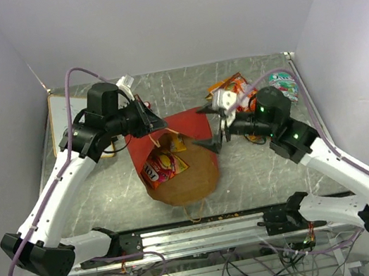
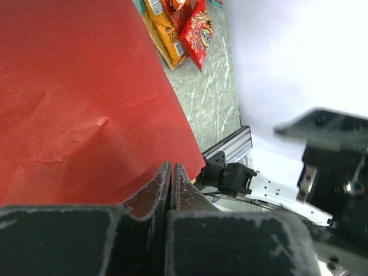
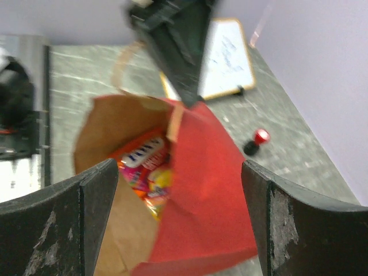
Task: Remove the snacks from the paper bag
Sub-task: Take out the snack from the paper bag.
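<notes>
A grey marbled table (image 1: 261,167). A red paper bag (image 1: 186,127) lies on its side mid-table, mouth toward the near edge. Snack packets (image 1: 236,87) lie far right, a whiteboard (image 1: 60,111) far left, and a small red-capped knob (image 3: 257,141) near the whiteboard.

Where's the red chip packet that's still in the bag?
In the top view the chip packet lies in the open mouth of the paper bag at mid-table, between the arms, just below the left gripper.

left wrist: paper bag (image 2: 86,103) cropped at 9 o'clock | snacks (image 2: 196,34) cut at 12 o'clock | right wrist: left gripper (image 3: 187,98) blurred
</notes>
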`<action>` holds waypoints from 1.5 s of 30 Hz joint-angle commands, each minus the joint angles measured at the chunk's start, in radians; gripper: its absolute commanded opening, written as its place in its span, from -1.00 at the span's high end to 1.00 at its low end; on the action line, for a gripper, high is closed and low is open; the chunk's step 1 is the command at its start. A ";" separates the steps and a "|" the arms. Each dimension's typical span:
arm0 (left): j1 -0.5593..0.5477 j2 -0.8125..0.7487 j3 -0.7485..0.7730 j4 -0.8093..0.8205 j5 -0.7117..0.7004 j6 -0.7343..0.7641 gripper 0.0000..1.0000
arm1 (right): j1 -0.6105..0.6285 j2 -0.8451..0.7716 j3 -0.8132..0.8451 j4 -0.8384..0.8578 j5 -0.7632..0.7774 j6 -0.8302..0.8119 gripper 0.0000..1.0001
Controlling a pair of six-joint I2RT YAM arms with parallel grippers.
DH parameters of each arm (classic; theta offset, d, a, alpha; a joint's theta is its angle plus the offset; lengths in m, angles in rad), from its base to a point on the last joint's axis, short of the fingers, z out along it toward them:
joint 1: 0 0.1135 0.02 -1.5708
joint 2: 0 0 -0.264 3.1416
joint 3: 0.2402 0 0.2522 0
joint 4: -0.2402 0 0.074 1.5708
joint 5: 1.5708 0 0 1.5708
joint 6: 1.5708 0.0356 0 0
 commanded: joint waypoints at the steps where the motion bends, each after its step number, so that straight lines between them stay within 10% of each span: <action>1: 0.013 0.001 0.023 0.003 0.018 0.011 0.86 | 0.109 -0.083 -0.078 0.112 -0.087 0.046 -0.75; 15: 0.014 -0.016 0.002 0.006 0.055 -0.026 0.86 | 0.490 0.160 -0.132 0.066 0.007 -0.145 -1.00; 30: 0.014 -0.058 -0.038 -0.020 0.021 -0.014 0.86 | 0.540 0.309 -0.252 0.219 0.442 -0.334 -0.96; 45: 0.015 -0.085 -0.060 0.017 0.074 -0.072 0.86 | 0.542 0.592 -0.203 0.400 0.532 -0.465 -0.60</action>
